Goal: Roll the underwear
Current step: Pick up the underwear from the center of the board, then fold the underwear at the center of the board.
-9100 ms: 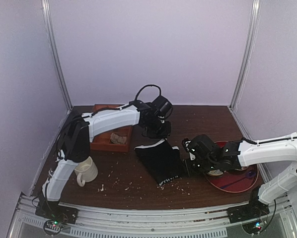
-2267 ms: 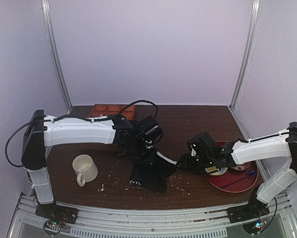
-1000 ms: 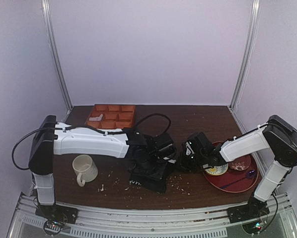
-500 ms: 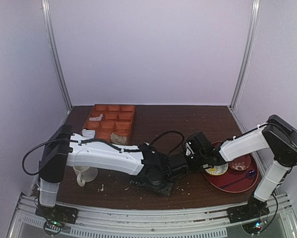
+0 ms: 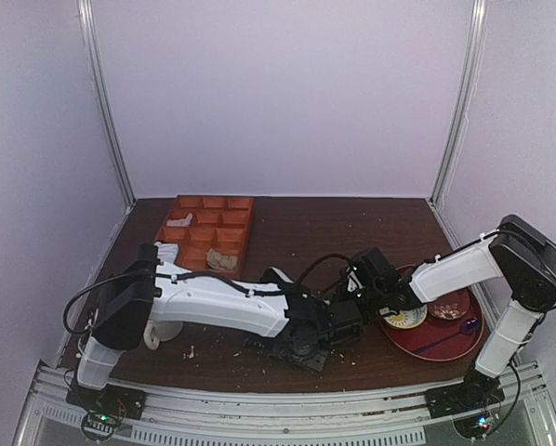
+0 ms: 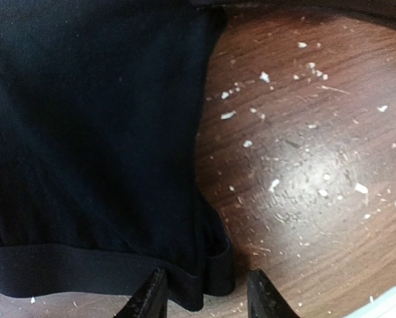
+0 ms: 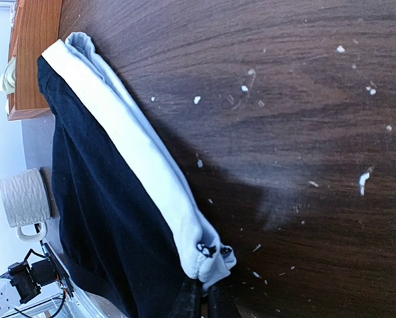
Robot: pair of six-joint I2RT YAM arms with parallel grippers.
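Black soft fabric underwear with white edging [image 7: 112, 218] lay on the dark wooden desk [image 7: 297, 99], near its front edge — crumbs scattered about. Right pincer [image 7: 203, 301] pinched shut on the white-edged corner. Left pincer [image 6: 201, 298] partly open, fingers astride the black waistband hem (grip uncertain — cannot tell).

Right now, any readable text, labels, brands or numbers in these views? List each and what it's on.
None readable.
underwear: small dark marks on the white edging at its corner, right wrist view; too small to read.
small dish on the red plate: a printed pattern, too blurred to tell if it holds text.
mug, orange tray: no markings visible.
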